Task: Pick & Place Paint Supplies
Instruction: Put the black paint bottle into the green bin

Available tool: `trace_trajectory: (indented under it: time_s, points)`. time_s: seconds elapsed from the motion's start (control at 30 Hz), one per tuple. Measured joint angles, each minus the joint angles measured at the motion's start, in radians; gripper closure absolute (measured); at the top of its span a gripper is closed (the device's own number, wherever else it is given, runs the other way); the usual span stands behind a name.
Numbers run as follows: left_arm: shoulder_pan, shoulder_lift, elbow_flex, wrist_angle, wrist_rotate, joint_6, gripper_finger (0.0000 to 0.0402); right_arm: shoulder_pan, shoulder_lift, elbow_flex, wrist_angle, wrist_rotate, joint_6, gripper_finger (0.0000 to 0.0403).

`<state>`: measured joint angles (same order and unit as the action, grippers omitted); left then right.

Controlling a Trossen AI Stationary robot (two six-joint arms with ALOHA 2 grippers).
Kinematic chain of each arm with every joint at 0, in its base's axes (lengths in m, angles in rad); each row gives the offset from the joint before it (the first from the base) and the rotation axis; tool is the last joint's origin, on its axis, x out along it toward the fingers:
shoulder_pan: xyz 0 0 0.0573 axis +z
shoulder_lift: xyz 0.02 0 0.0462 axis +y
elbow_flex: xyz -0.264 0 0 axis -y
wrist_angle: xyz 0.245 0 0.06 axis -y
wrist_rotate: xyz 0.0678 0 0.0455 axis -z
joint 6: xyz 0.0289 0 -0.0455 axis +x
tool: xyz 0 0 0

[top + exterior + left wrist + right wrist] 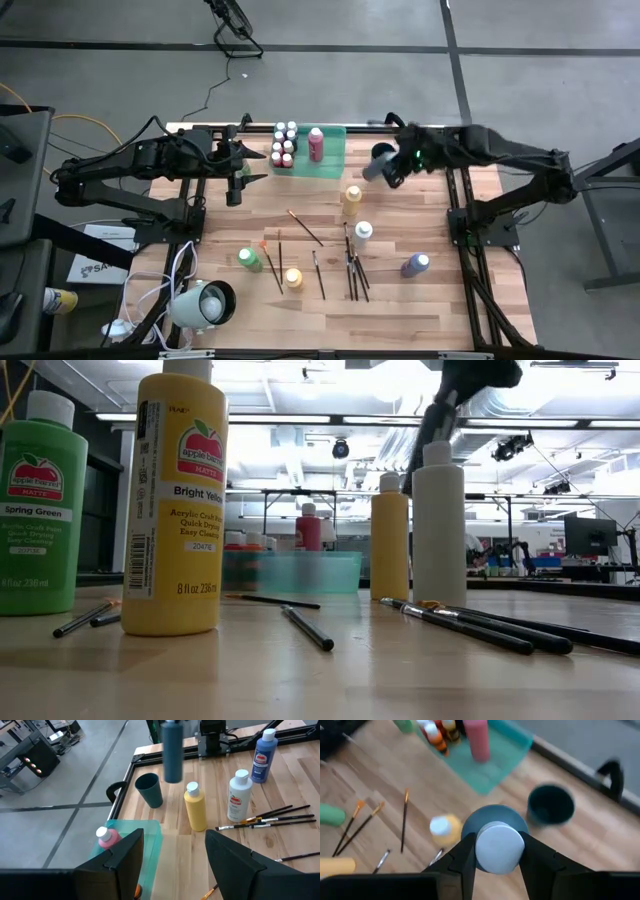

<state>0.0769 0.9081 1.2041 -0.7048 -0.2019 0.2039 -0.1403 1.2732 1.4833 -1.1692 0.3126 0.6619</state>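
My right gripper (392,170) is shut on a grey-blue paint bottle (173,751) that hangs above the table, close to the dark round cup (150,790). The green tray (330,160) at the far middle holds several small bottles (284,145) and a pink bottle (316,143). Standing on the wood are a yellow bottle (352,197), a white one (362,233), a purple-blue one (416,264), a green one (249,259) and another yellow one (293,277). Several brushes (353,268) lie among them. My left gripper (175,860) waits open, raised at the tray's left. My right gripper pinches the grey-blue bottle at its top end, the pale cap (499,845) sitting between the two fingers (465,855). The fingers slant down from above. The bottle hangs below them, nearly upright and clear of the table.
The cup (383,152) stands just right of the tray. Bare wood lies between the tray and the row of brushes. A white lamp-like thing (205,305) sits at the near left corner, and black frame rails (460,215) border the table's sides.
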Motion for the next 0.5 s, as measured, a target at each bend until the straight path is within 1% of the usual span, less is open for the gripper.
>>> trace_trajectory:
  time_s: [0.07, 0.17, 0.33, 0.5]
  points:
    - [0.0, 0.0, 0.0, 0.0, -0.002, 0.0, 0.0195, -0.052, 0.009, 0.033, 0.028, -0.033, -0.091, 0.0287]
    - [0.001, 0.01, 0.002, 0.001, -0.003, -0.005, 0.0195, -0.121, 0.044, 0.072, 0.106, -0.113, -0.239, 0.0287]
    - [0.001, 0.024, 0.002, 0.001, -0.003, -0.005, 0.0195, -0.204, 0.155, 0.134, 0.165, -0.221, -0.514, 0.0287]
    - [0.002, 0.043, 0.002, -0.002, -0.002, -0.006, 0.0195, -0.267, 0.298, 0.201, 0.165, -0.231, -0.736, 0.0287]
